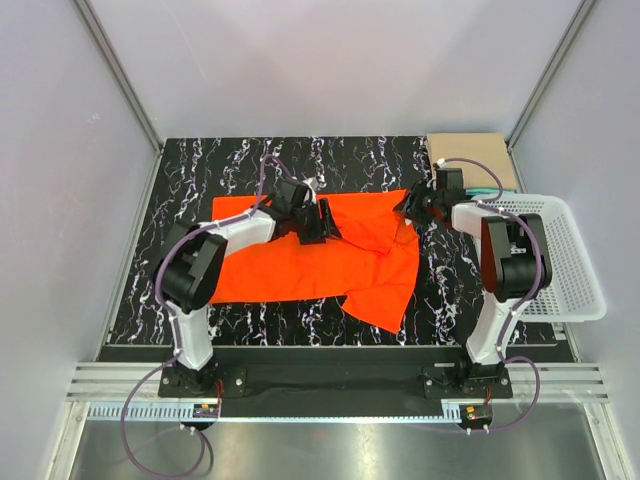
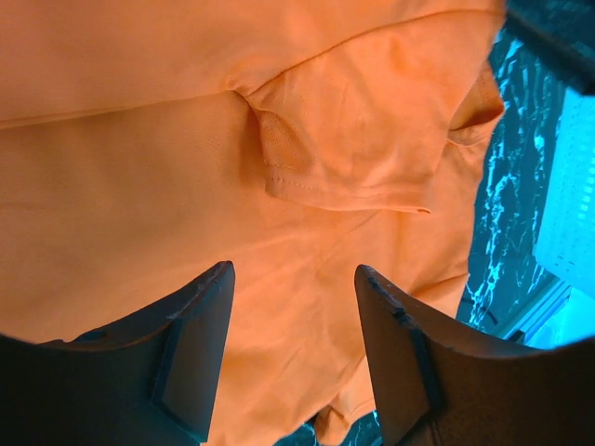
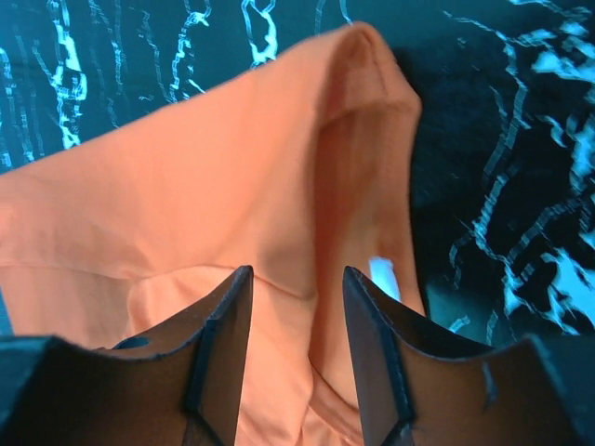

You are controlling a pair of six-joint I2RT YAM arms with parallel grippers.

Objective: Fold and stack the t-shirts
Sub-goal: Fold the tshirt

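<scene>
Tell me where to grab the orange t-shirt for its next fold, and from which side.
Probably the pointed flap of the orange t-shirt, approached from the right: it juts past the straight near hem, with bare table beside it for finger clearance.

Orange-red shirt (image 1: 300, 270): far edge partly hidden beneath left gripper (image 1: 325, 222) and right gripper (image 1: 412, 205); neck label (image 3: 381, 276) blurred. Beyond its right corner, right arm (image 1: 510, 255) masks tan cardboard (image 1: 475, 152) near edge.
</scene>
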